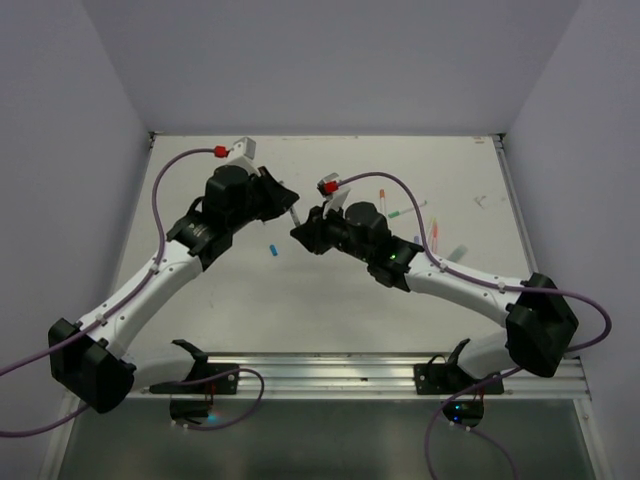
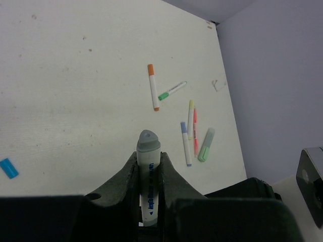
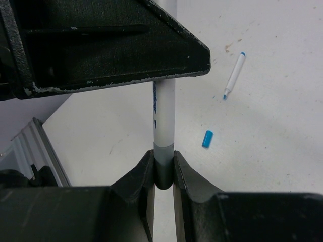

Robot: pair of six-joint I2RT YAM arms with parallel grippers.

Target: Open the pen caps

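Observation:
A white pen with blue print hangs in the air between my two grippers. My left gripper is shut on its barrel, and one grey end sticks out past the fingertips. My right gripper is shut on the grey pen cap at the pen's other end. Seen from above, the two grippers meet nose to nose over the table's middle. A loose blue pen cap lies on the table, with an uncapped blue pen beyond it.
Several capped pens lie in a cluster at the right back: an orange one, a green one, yellow, pink, purple-blue and a mint highlighter. Walls enclose the table on three sides.

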